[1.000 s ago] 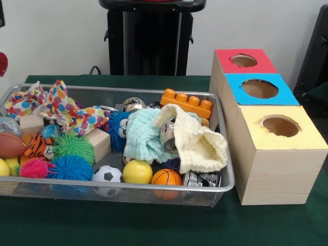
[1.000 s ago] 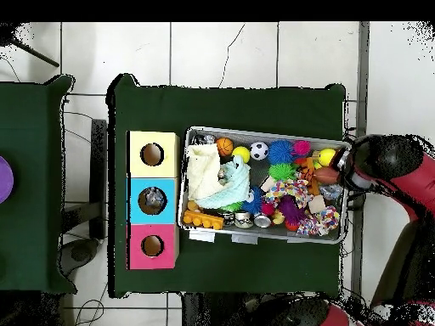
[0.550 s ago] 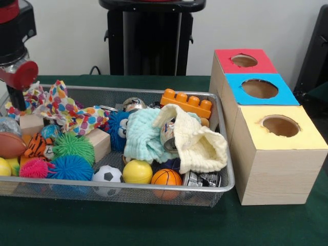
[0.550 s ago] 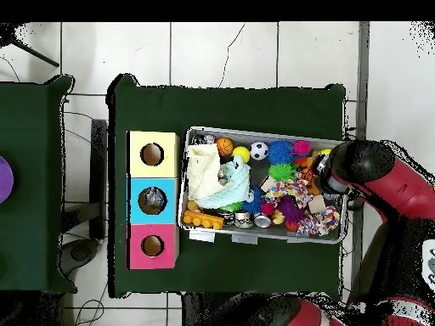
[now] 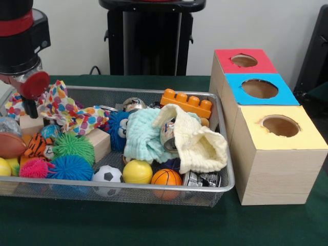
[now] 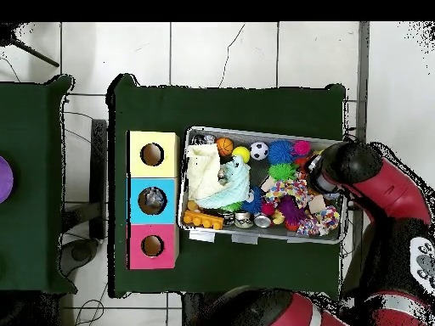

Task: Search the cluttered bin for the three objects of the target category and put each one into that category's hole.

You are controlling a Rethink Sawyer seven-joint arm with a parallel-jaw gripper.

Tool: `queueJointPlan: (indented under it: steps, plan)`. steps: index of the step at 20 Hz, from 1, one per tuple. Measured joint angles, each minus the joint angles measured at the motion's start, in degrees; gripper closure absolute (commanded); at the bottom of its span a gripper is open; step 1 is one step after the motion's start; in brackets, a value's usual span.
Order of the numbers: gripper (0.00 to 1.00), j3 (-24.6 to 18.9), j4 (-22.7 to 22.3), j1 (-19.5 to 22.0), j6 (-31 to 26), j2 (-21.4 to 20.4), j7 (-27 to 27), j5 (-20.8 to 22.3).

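A wire mesh bin (image 5: 221, 154) holds mixed toys. Along its front lie a soccer ball (image 5: 107, 175), a yellow ball (image 5: 137, 171) and a small basketball (image 5: 166, 178). Green (image 5: 74, 146), blue (image 5: 70, 167) and pink (image 5: 35, 168) spiky balls fill the left part. Mint (image 5: 143, 134) and cream (image 5: 202, 146) cloths drape over a can (image 5: 168, 134); a spotted cloth (image 5: 66, 110) lies at the back left. My gripper (image 5: 32, 105) hangs over the bin's left end, just above the spotted cloth; in the overhead view it is largely hidden beneath the wrist (image 6: 340, 165).
Right of the bin stand three boxes with round holes: red (image 5: 243, 61), blue (image 5: 261, 88) and yellow (image 5: 281, 126). An orange toy brick (image 5: 187, 102), a wooden block (image 5: 98, 142), a tiger toy (image 5: 38, 146) and a brown football (image 5: 10, 145) also lie in the bin.
The arm has come in from the side and now stands over the end of the bin farthest from the boxes. Nothing in the bin has moved.
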State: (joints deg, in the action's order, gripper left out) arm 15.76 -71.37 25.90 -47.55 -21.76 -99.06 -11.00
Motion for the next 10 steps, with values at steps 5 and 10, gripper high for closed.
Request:
queueJointPlan:
  steps: [5,10]
  plan:
    - [1.0,0.0,-0.1,0.7,1.1,1.9,0.0,-0.1]
    - [1.0,0.0,-0.3,0.8,1.6,3.2,0.0,-0.2]
